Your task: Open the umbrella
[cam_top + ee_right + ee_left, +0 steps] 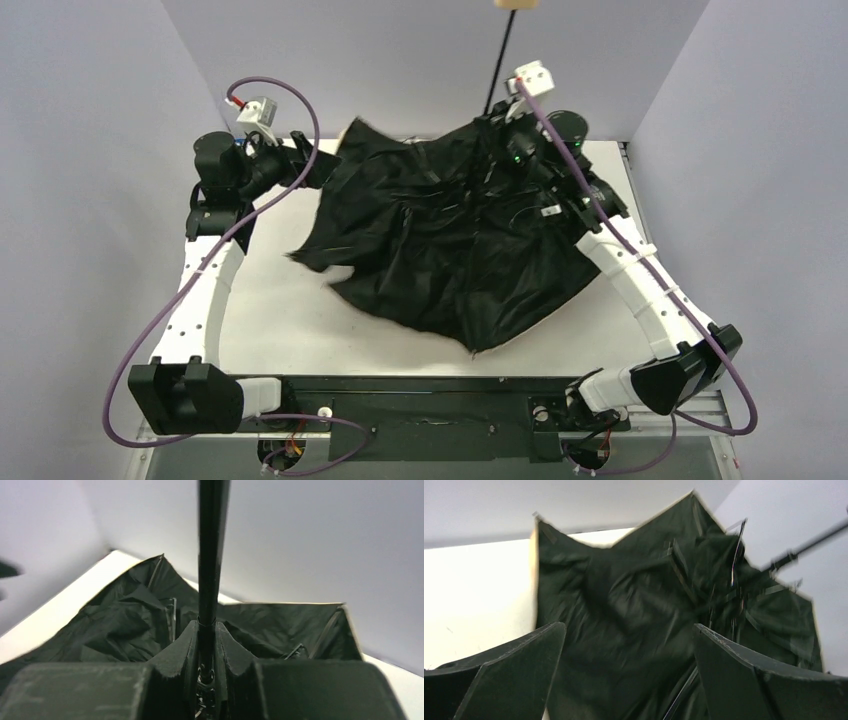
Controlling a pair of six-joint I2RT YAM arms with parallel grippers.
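Plainly, the compact folding umbrella [440, 240], black lining facing up and a thin tan-beige edge showing along its rim, lies spread but crumpled across the middle and upper right of the white table [280, 320] in the top view. Its thin black shaft [500, 60] rises from the upper-right part of the canopy toward the top of the frame, where the small beige handle knob [517, 4] is cut off by the frame's edge. The right gripper [206, 630] is closed narrowly on that shaft: in the right wrist view its two dark fingers [185, 650] press the rod from either side, low in the frame. The left gripper [628, 626] has its jaws spread wide and holds nothing. In its wrist view the dark fabric fills the space ahead between the fingers, and thin metal ribs [736, 550] show at the upper right. In the top view it sits at the canopy's upper-left corner; whether it touches the cloth cannot be told
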